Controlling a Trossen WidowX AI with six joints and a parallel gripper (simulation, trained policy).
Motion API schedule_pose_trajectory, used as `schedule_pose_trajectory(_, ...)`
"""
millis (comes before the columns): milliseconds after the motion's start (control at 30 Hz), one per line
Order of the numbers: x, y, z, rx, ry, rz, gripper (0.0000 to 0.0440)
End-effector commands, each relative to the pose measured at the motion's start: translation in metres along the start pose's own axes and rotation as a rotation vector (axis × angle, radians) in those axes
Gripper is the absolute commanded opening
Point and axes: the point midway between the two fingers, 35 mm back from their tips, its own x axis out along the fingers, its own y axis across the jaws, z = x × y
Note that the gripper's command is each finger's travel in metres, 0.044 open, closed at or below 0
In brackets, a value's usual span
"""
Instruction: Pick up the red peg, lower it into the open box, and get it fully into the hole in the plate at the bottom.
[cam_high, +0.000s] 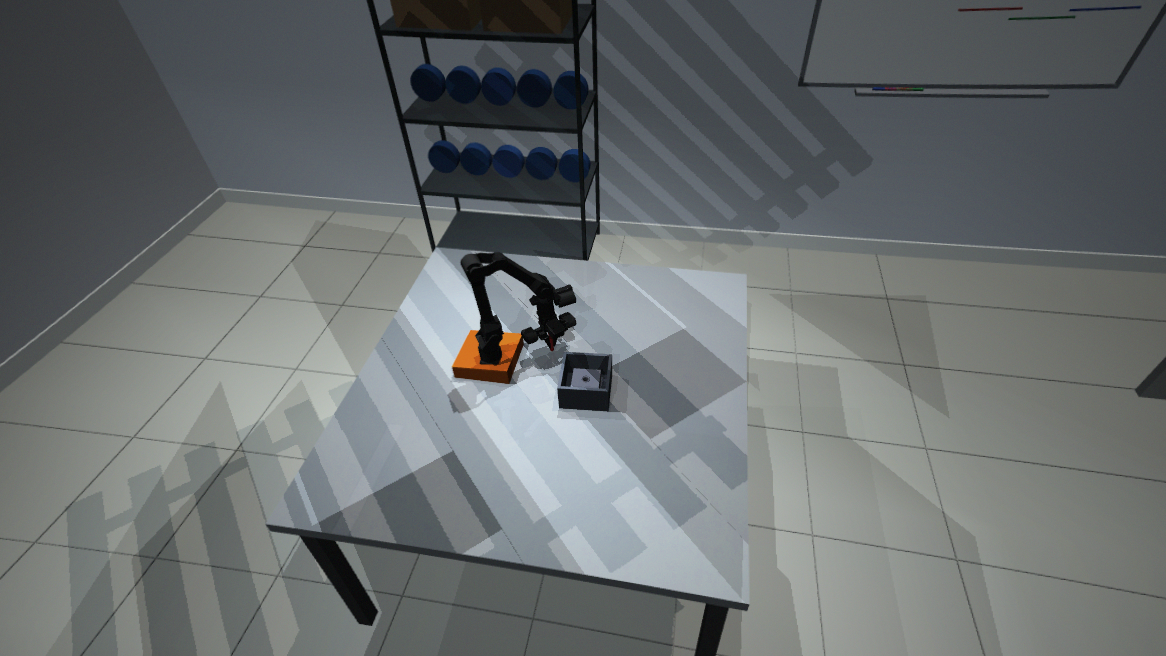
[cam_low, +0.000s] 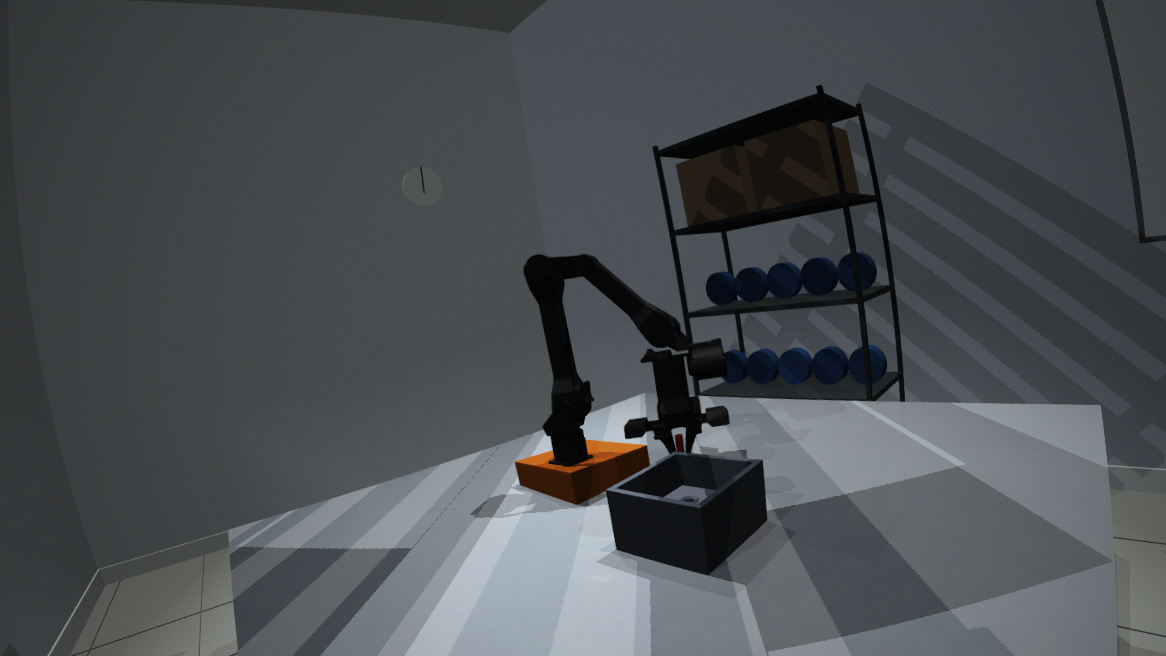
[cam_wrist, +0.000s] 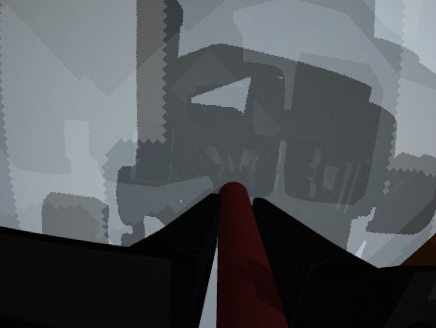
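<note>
My gripper (cam_high: 552, 343) (cam_low: 680, 449) (cam_wrist: 235, 206) is shut on the red peg (cam_high: 551, 345) (cam_low: 678, 442) (cam_wrist: 241, 240), with one black finger on each side of it. In the wrist view the peg's far end shows just at the fingertips. The peg is close to the table top; whether it touches it I cannot tell. The open dark grey box (cam_high: 583, 398) (cam_low: 656, 520) stands nearer to the top and exterior views than the gripper, to its right in the top view. The light plate (cam_high: 575, 377) (cam_low: 676, 492) lies in its bottom, and its hole looks empty.
The orange base block (cam_high: 482, 374) (cam_low: 547, 481) (cam_wrist: 425, 254) under the arm stands left of the gripper. The table (cam_high: 521, 456) (cam_low: 489, 603) bears striped shadows. A shelf rack (cam_high: 497, 120) (cam_low: 786, 303) with blue round items stands behind it.
</note>
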Motion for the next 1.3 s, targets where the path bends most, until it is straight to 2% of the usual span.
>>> schedule_pose_trajectory(0,-0.013,0.008,0.012,-0.027,-0.05,0.029,0.0)
schedule_pose_trajectory(700,-0.083,0.032,0.084,-0.085,-0.242,0.076,0.0)
schedule_pose_trajectory(1267,-0.088,0.024,0.156,-0.001,-0.277,0.057,0.0)
